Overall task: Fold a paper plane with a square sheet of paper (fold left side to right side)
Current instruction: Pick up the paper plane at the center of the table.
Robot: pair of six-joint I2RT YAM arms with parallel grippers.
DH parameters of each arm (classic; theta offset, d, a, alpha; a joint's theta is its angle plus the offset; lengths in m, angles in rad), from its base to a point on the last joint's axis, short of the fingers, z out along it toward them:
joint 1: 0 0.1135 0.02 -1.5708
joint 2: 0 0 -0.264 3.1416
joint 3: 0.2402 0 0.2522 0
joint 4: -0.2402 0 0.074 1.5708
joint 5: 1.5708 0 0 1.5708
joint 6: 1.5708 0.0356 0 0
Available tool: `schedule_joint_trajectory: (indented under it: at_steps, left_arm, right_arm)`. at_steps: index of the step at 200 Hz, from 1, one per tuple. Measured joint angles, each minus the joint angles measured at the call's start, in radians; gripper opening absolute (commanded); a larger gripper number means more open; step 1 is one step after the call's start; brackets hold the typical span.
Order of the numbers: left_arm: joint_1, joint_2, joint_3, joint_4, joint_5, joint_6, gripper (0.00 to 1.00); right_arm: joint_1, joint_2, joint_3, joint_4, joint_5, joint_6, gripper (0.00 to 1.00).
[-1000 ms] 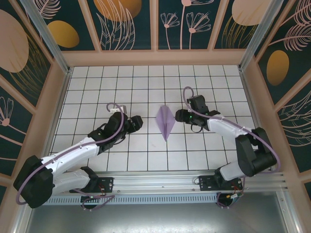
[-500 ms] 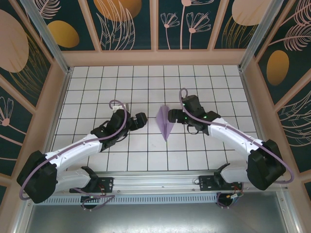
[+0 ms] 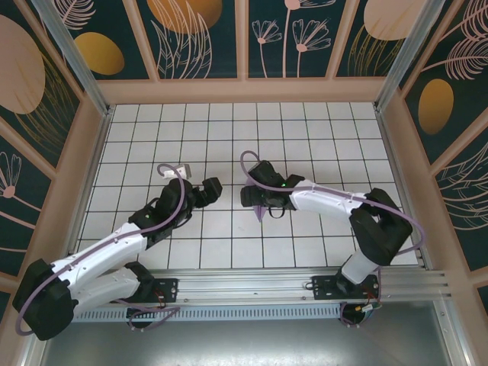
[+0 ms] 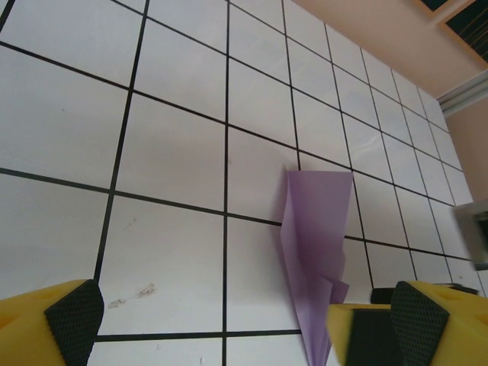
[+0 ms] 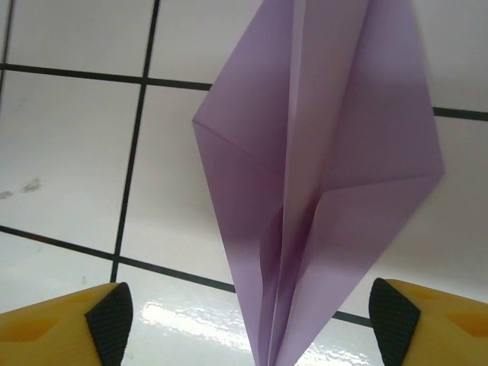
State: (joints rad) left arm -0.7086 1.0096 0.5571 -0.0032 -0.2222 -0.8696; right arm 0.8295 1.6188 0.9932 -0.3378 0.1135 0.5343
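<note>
Lavender plane (image 5: 320, 175) is seen lying on the tiles (image 5: 69, 152), straddled by the right gripper (image 5: 252, 316), spread wide and empty. The left gripper (image 4: 244, 316) is spread too, just beside it. Were the right jaws closed low, the folds could be crumpled or skewed.

You're looking at a lab test cell: a white gridded table (image 3: 229, 122), an aluminium rail (image 3: 252, 284) along the bottom, and floral wall panels (image 3: 198, 38) boxing it in.
</note>
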Motion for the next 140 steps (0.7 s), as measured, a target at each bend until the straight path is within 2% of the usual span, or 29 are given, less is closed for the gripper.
schedule_joint_trajectory:
  at_steps: [36,71,100,140]
  left_arm:
    - [0.000,0.048,0.000,-0.001,0.004,0.008,0.98]
    - [0.000,0.090,0.000,0.000,0.013,0.012,0.99]
    - [0.000,0.102,0.000,0.003,0.024,0.012,0.98]
    - [0.000,0.104,0.000,0.003,0.031,0.012,0.99]
  right_arm:
    - [-0.002,0.066,0.032,-0.008,0.033,0.029,0.70]
    - [-0.011,0.104,0.034,-0.010,0.043,0.047,0.55]
    - [-0.029,0.137,0.034,-0.009,0.044,0.048,0.39]
    - [-0.032,0.183,0.053,-0.011,0.047,0.040,0.10]
